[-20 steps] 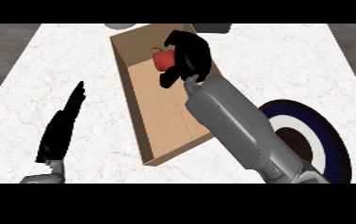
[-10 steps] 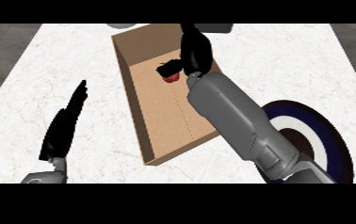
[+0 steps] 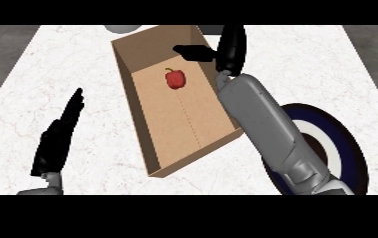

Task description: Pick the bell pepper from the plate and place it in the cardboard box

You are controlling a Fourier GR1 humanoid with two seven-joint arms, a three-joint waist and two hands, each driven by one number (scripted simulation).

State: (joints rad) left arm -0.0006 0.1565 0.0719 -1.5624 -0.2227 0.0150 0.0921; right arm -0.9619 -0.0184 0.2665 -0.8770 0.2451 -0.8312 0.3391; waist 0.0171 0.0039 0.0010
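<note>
Bell pepper: sitting on the cardboard box floor, far end
Right hand: fingers straight, holding nothing, over the box's far right wall
Left hand: open, resting above the worktop
Plate: just right of the box

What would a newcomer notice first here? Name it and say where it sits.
The red bell pepper lies on the floor of the long cardboard box, toward its far end. Just right of it, the right hand is open above the box's far right wall, holding nothing. A dark-rimmed plate sits at the lower right, partly behind the forearm.
</note>
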